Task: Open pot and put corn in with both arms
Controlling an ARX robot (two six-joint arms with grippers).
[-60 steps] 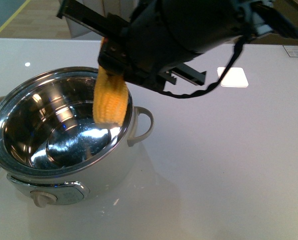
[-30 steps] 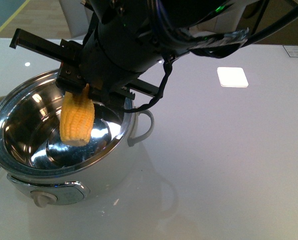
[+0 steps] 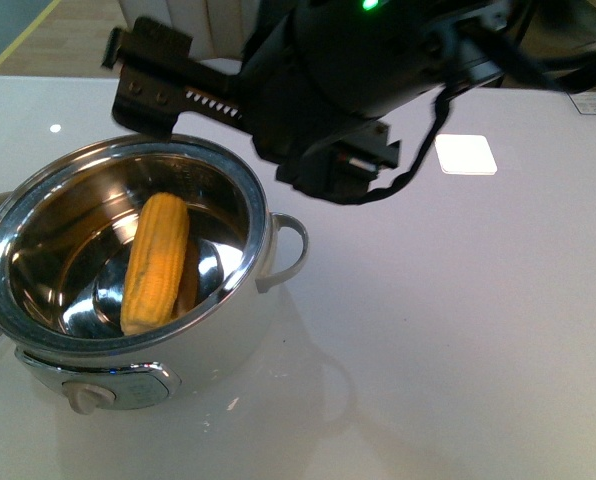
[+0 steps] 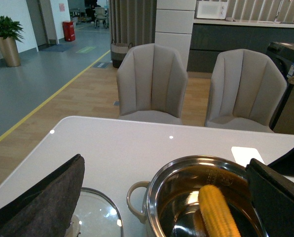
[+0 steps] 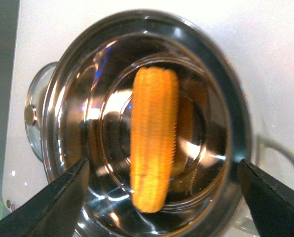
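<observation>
White desk (image 3: 458, 330) surface noted. Right gripper (image 5: 159, 190) is held above the pot (image 3: 240, 190), jaws apart; the corn (image 3: 156, 262), gripped a moment earlier, is now lying inside.

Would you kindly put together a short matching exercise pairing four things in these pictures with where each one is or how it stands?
Things:
1. yellow corn cob
2. shiny stainless-steel pot
3. right gripper
4. clear glass lid

Places or states:
A. open, above the pot
B. flat on the table beside the pot
C. lying inside the pot
D. uncovered on the white table

Pairs: 1-C, 2-D, 3-A, 4-B
</observation>
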